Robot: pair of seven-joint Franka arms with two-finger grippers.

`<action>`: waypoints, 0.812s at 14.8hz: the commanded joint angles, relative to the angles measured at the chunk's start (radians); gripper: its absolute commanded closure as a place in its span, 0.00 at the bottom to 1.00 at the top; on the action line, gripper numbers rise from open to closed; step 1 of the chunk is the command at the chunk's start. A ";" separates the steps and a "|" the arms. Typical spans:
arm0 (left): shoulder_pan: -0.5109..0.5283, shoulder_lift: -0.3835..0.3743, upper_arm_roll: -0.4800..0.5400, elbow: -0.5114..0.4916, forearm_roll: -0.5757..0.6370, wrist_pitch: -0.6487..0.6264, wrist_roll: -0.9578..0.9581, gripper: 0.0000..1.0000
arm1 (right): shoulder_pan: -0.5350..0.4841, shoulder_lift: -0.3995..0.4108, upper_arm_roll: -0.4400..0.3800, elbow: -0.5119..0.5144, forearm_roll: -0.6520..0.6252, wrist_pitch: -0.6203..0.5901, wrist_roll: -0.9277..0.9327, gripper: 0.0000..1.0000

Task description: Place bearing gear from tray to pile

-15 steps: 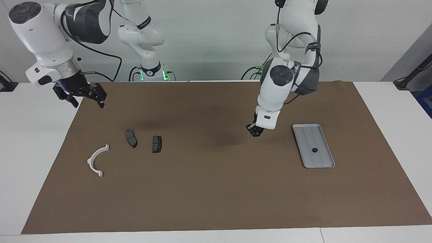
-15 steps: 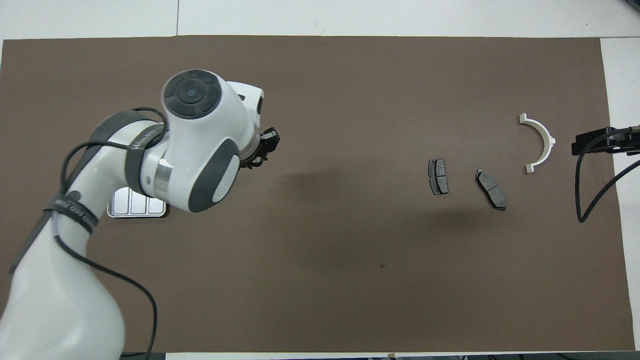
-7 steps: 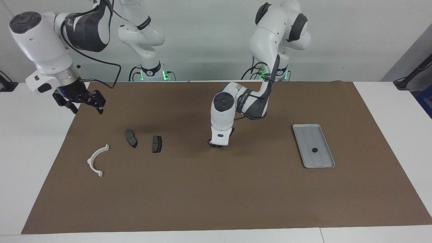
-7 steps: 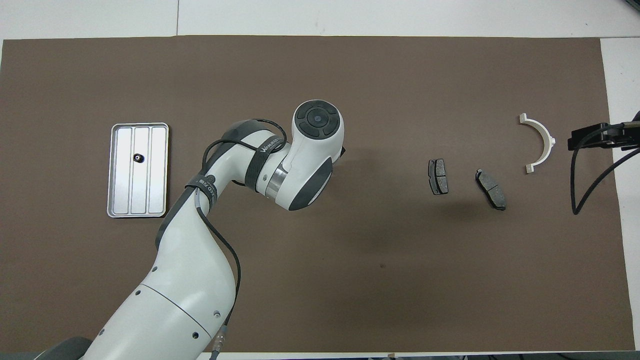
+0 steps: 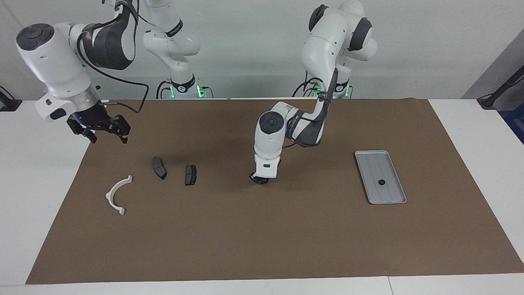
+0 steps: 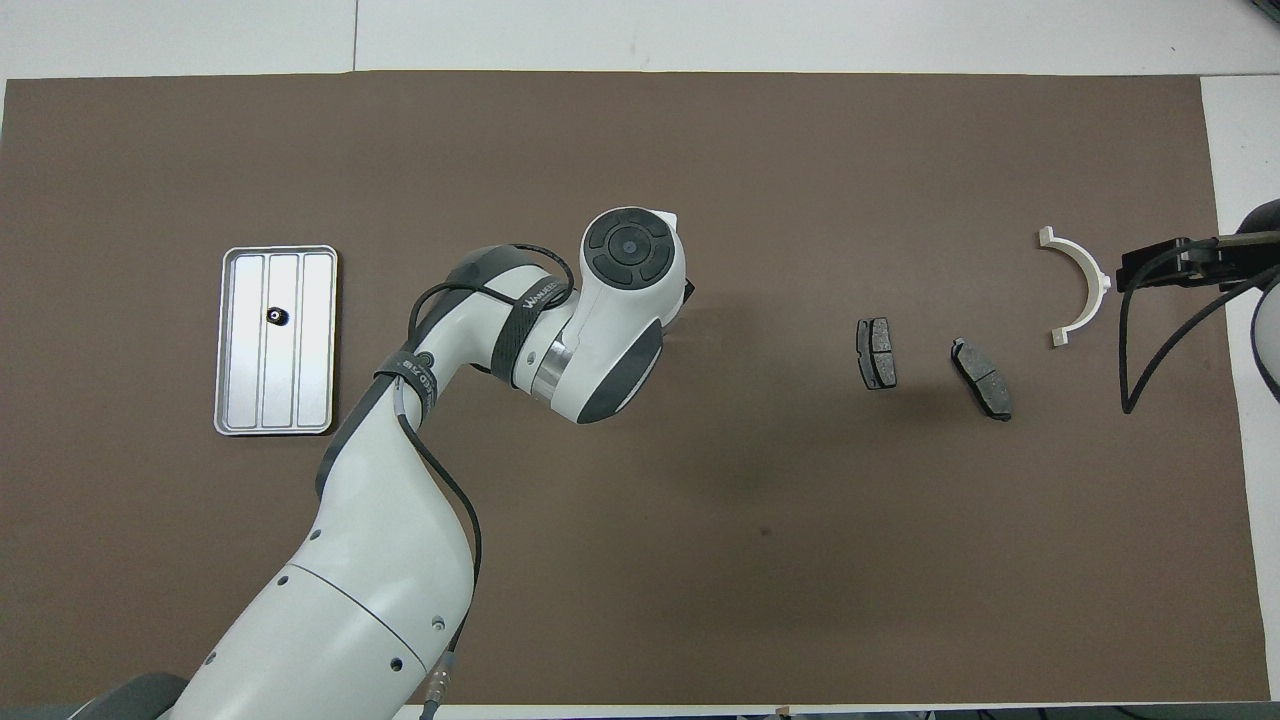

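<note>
The silver tray (image 5: 389, 192) (image 6: 312, 385) lies toward the left arm's end of the table, with one small black bearing gear (image 5: 381, 182) (image 6: 275, 316) on it. The pile lies toward the right arm's end: a white half-ring bracket (image 5: 116, 187) (image 6: 1085, 258) and two dark plates (image 5: 159, 167) (image 5: 190, 175) (image 6: 876, 353) (image 6: 982, 378). My left gripper (image 5: 259, 179) is down at the mat in the middle, between tray and plates, fingertips partly open; whether they hold anything does not show. From overhead the wrist covers it. My right gripper (image 5: 104, 128) (image 6: 1132, 272) hangs open over the mat's edge beside the bracket.
A brown mat (image 5: 262, 237) (image 6: 640, 560) covers most of the white table. The left arm's elbow and forearm (image 6: 440, 400) stretch low over the mat between the tray and the middle. A black cable (image 6: 1150, 370) loops down from the right wrist.
The left arm swung from beside the tray to the mat's middle and came down low; in the last half second it only settled slightly. The right gripper edged toward the bracket.
</note>
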 commanded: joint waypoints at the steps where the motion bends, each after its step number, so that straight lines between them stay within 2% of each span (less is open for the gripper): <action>1: -0.024 -0.010 0.020 -0.019 -0.011 0.015 -0.015 0.87 | -0.005 -0.001 0.003 -0.006 0.006 0.015 -0.029 0.00; 5: -0.028 -0.012 0.020 -0.022 -0.011 0.016 -0.018 0.69 | -0.016 -0.003 0.003 -0.007 -0.003 0.016 -0.044 0.00; 9: -0.034 -0.019 0.022 -0.042 -0.008 0.024 -0.033 0.65 | -0.014 -0.003 0.003 -0.009 -0.003 0.016 -0.043 0.00; 10: -0.034 -0.019 0.022 -0.042 -0.006 0.021 -0.033 0.53 | -0.013 -0.004 0.003 -0.010 -0.003 0.016 -0.041 0.00; 12: -0.034 -0.019 0.025 -0.032 -0.002 0.006 -0.033 0.04 | -0.007 -0.006 0.003 -0.012 -0.003 0.015 -0.037 0.00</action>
